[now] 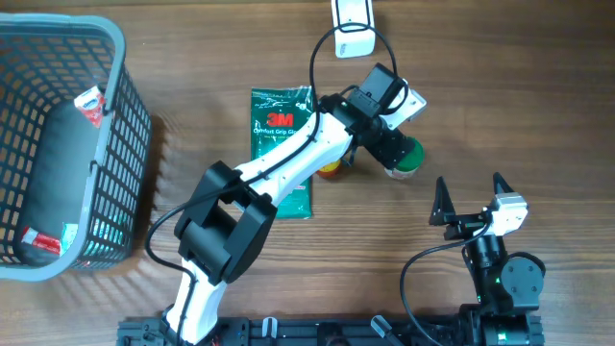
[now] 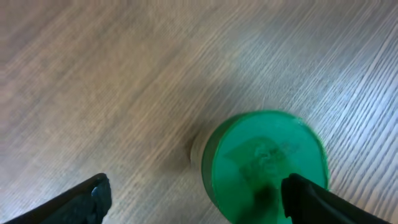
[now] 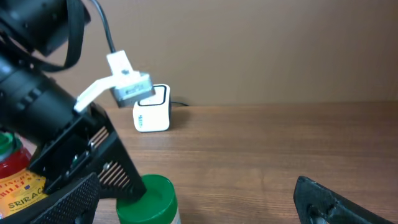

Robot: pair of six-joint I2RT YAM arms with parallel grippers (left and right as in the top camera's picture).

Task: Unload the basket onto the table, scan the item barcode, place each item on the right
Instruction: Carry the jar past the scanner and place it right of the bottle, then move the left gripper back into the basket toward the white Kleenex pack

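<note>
As seen from overhead, the left gripper (image 1: 396, 152) hovered over the green-lidded jar (image 1: 411, 154), at five o'clock from the white scanner (image 1: 353, 38); the right gripper (image 1: 471, 202) gaped wide, empty. Left wrist: its fingers (image 2: 87, 199) spread wider than the jar, holding nothing. Right wrist: the jar stood on the surface (image 3: 280, 143) at seven o'clock.

Overhead straight down; 2 wrist views close, sharing green lid (image 2: 264, 165).

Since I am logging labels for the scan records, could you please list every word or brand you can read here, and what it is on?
"3M": green packet.
"SRIRAC", cut by the frame edge: red sauce bottle.
Small line under the 3M logo: too small to read.
Labels on the dark item in the basket: too small.
Blue mark on the white scanner: blurred.
</note>
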